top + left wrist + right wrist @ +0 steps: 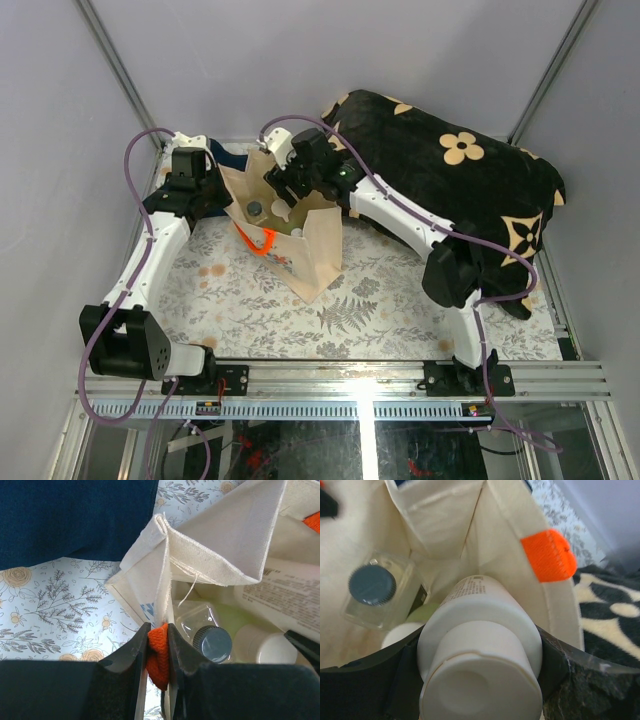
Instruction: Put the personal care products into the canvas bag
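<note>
The beige canvas bag stands upright on the table with its mouth open. My left gripper is shut on one orange handle at the bag's rim. My right gripper is over the bag's mouth, shut on a cream-white round bottle with a white cap and printed text, held partly inside the bag. At the bottom of the bag lie the square glass dark-capped bottle and the pale green bottle, with a pale rounded top beside it. The slim clear bottle is not visible.
A black floral-patterned cushion lies at the back right, close behind my right arm. A dark blue cloth lies behind the bag at the back left. The table has a floral cloth. The bag's other orange handle is at its back rim.
</note>
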`<state>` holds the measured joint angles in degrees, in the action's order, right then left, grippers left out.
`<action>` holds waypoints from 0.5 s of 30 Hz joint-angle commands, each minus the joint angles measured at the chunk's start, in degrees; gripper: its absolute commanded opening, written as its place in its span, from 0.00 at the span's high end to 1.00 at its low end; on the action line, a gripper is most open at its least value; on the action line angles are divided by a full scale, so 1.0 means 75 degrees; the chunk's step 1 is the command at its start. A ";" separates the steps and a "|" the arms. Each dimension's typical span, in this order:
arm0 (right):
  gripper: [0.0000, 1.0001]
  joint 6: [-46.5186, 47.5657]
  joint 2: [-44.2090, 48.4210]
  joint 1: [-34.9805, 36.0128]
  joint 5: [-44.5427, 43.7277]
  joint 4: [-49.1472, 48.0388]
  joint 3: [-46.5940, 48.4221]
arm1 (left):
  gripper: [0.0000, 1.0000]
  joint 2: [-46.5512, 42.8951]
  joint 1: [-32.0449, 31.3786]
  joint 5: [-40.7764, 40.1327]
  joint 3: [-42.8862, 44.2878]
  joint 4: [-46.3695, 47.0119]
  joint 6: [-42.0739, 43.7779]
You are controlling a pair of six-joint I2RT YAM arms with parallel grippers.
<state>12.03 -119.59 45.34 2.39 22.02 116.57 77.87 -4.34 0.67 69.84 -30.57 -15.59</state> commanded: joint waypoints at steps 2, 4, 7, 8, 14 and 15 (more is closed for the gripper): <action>1.00 0.0065 0.0511 0.0001 0.0029 -0.0565 0.0139 | 1.00 0.0234 0.0031 0.0106 0.0036 0.0126 -0.0018; 1.00 0.0057 0.0320 -0.0016 0.0083 -0.0378 0.0435 | 1.00 0.0274 0.0021 0.0152 0.0091 0.0129 -0.0018; 1.00 -0.0023 -0.0093 -0.0034 0.0423 0.0216 0.0925 | 1.00 0.0356 0.0028 0.0192 0.0170 0.0136 -0.0018; 1.00 -0.0074 -0.0213 -0.0034 0.0505 0.0336 0.1055 | 1.00 0.0362 0.0025 0.0192 0.0181 0.0135 -0.0018; 1.00 -0.0223 -0.0593 -0.0035 0.0912 0.1370 0.1891 | 1.00 0.0351 0.0027 0.0185 0.0149 0.0141 -0.0029; 1.00 -0.0233 -0.0549 -0.0034 0.0828 0.1387 0.1873 | 1.00 0.0342 0.0028 0.0187 0.0129 0.0147 -0.0046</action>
<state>11.79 -125.75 44.69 4.67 30.37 125.60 79.24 -4.34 1.15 70.50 -30.28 -15.59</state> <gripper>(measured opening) 0.757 0.152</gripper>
